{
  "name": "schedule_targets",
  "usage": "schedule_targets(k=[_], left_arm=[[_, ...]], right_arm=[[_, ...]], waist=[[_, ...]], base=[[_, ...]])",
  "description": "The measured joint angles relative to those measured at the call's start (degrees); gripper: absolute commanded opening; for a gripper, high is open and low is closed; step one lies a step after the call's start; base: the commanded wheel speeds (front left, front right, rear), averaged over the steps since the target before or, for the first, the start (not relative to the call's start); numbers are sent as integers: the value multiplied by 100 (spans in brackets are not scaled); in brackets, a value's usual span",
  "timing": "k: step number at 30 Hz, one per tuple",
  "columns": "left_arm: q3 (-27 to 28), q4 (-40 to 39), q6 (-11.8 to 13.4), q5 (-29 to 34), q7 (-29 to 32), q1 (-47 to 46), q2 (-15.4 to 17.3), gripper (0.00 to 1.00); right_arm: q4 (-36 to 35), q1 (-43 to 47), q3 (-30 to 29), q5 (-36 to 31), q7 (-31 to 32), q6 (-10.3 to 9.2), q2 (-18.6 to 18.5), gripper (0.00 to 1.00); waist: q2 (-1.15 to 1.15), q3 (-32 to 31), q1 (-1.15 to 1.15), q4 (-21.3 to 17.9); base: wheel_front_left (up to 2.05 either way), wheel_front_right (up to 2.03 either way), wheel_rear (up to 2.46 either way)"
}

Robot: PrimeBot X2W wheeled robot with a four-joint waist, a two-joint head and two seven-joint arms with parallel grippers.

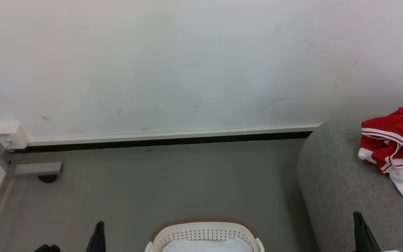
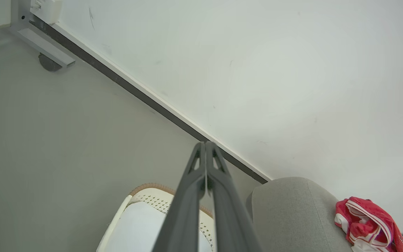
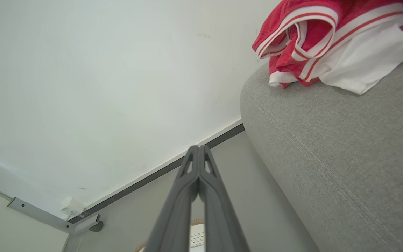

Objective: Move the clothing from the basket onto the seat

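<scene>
Both arms sit low, fingers aimed forward at the wall (image 1: 187, 63). In the head view the left tool (image 1: 97, 239) rises from the bottom edge left of the basket (image 1: 203, 222), and the right tool (image 1: 360, 232) rises at the lower right, across the sofa (image 1: 338, 182). In the wrist views each tool has its two long fingers pressed together at the tips, pinching nothing. The fingers are matte dark grey, slim and tapering, with small triangular cut-outs near the tips. The basket is rounded cream plastic, its wall dotted with rows of small holes under a brown rim. It stands on the smooth grey floor (image 1: 170, 182), just beside the sofa, and holds a plain pale pad (image 1: 208, 245). The sofa is coarse grey woven fabric with a rounded edge and a faint seam. The jerseys (image 1: 390, 140) lie on the sofa's top, well apart from both tools, as a crumpled bright red heap with white stripe trim. A flat white panel spills toward the near side. The frame edge cuts the heap, so its long axis is hard to judge, though it seems to run from the wall side toward the robot.
</scene>
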Motion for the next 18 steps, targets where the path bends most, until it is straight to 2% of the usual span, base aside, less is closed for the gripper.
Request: schedule_targets(k=[18], left_arm=[[226, -109, -101, -1234, 344, -187, -35, 0]], right_arm=[[-143, -120, -160, 1394, 337, 0, -11, 0]], waist=[[0, 47, 0, 41]], base=[[0, 0, 0]])
